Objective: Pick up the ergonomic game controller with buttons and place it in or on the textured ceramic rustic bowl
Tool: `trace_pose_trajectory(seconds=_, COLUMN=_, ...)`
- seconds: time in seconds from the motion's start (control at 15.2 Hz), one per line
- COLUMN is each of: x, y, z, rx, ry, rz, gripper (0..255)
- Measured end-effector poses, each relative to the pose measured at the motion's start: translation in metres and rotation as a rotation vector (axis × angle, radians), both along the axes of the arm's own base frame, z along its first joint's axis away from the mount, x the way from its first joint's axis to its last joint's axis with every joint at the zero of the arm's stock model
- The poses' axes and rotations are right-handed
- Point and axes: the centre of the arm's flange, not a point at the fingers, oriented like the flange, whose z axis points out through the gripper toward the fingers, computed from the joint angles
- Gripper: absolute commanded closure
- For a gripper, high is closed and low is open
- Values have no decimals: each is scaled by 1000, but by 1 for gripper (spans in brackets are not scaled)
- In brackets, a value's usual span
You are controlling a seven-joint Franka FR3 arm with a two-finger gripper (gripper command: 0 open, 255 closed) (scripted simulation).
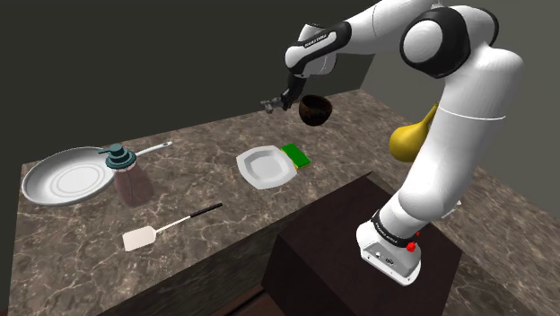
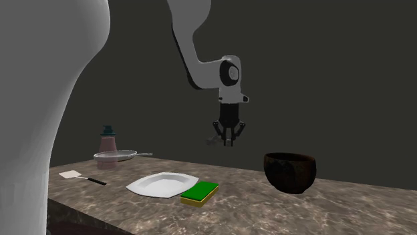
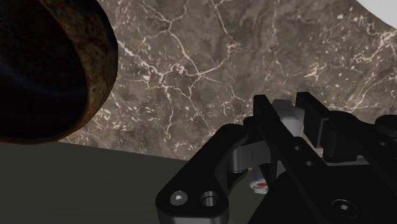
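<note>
Black-grey game controller clamped between fingers of gripper; small red button on it seen in wrist view. Controller held in air above marble counter, not touching it. Dark brown rough bowl upright on counter, below gripper and toward second exterior view's right. White plate with green sponge just beside it, nearer stand than bowl.

Dark brown marbled counter, six items noted on it. A silver frying pan lies at the shoulder view's far left. A brownish jar with a teal cap stands just beside it. A white spatula lies near the front edge. A white square plate sits mid-counter, with a green and yellow sponge touching its side. A dark bowl stands upright towards the back edge.
</note>
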Motion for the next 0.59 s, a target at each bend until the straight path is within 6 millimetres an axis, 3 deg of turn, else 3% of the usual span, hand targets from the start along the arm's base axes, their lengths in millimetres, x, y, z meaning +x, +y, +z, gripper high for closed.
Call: trace_pose_trajectory(seconds=0.59, x=-2, y=-7, z=44, rx=0, ry=0, rz=0, gripper=255)
